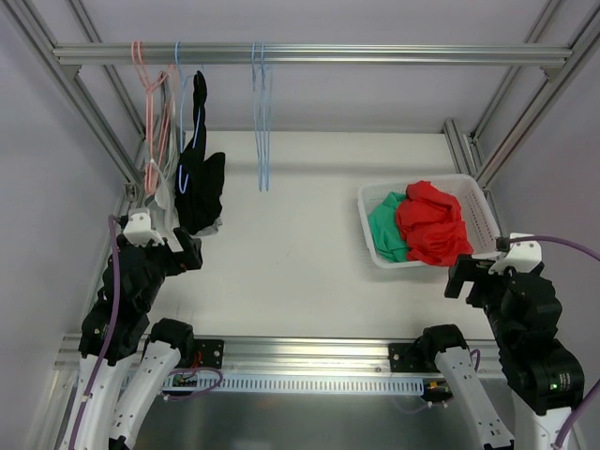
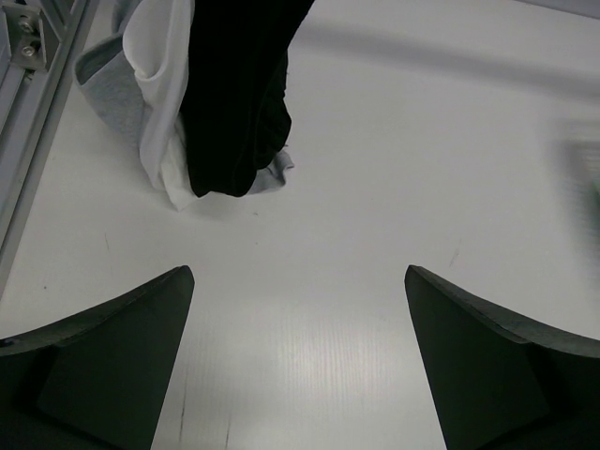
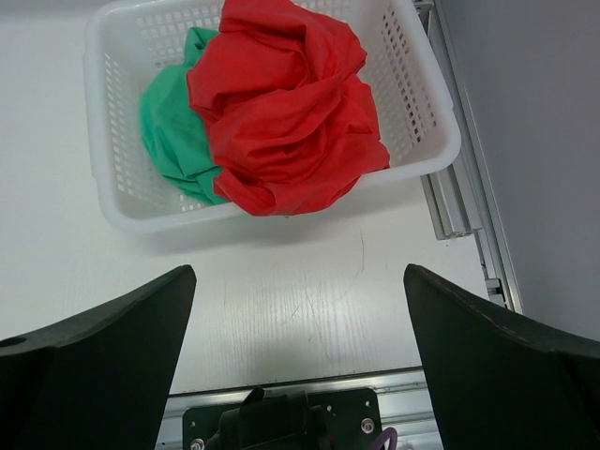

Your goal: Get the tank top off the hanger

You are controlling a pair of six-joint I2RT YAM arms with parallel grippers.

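Note:
A black tank top [image 1: 199, 178] hangs on a blue hanger [image 1: 182, 112] from the top rail at the left, its hem clear of the table. It also shows in the left wrist view [image 2: 239, 94], beside white and grey cloth [image 2: 159, 103]. My left gripper [image 1: 173, 246] is open and empty, raised, just in front of the hanging clothes [image 2: 298, 281]. My right gripper [image 1: 480, 272] is open and empty, near the front right, just in front of the basket [image 3: 298, 281].
A pink hanger [image 1: 150, 94] with light cloth hangs left of the black top. An empty blue hanger [image 1: 262, 117] hangs to its right. A white basket [image 1: 480, 202] at the right holds a red garment [image 3: 286, 103] and a green one [image 3: 169, 131]. Metal frame posts stand at both sides.

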